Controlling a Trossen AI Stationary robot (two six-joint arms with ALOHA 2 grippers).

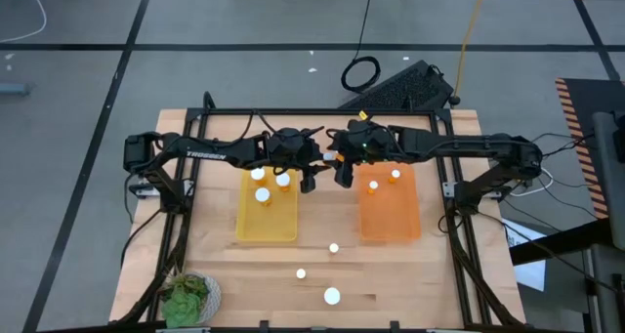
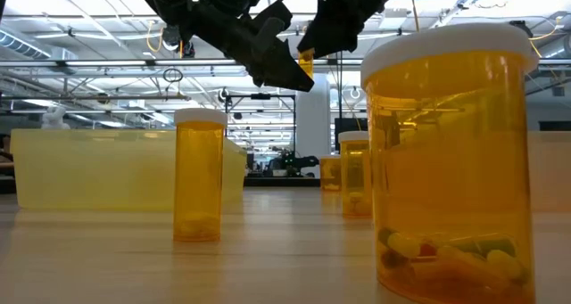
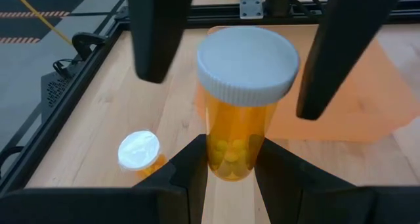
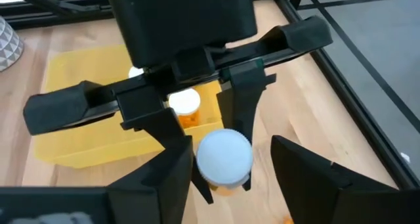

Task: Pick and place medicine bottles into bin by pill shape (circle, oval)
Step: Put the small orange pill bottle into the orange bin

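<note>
One bottle (image 3: 236, 119) hangs above the tabletop between the yellow tray (image 1: 249, 226) and orange tray (image 1: 391, 226), clenched by the left arm's fingers (image 3: 190, 178); the right arm's fingers (image 4: 164, 184), spread wide around it, should probably close squarely before the left ones release.

Two trays lie side by side on the surface (image 1: 439, 274), the left tray (image 1: 266, 221) under the left arm and the right tray (image 1: 391, 221) under the right arm. Three bottles (image 1: 262, 194) stand in the left tray, two bottles (image 1: 374, 186) in the right. Between the trays, raised above the surface, the left gripper (image 1: 309, 183) and right gripper (image 1: 343, 175) meet around one bottle (image 3: 244, 96). Three loose bottles (image 1: 332, 295) stand nearer the front edge, with a potted plant (image 1: 190, 299) at the front left corner.
</note>
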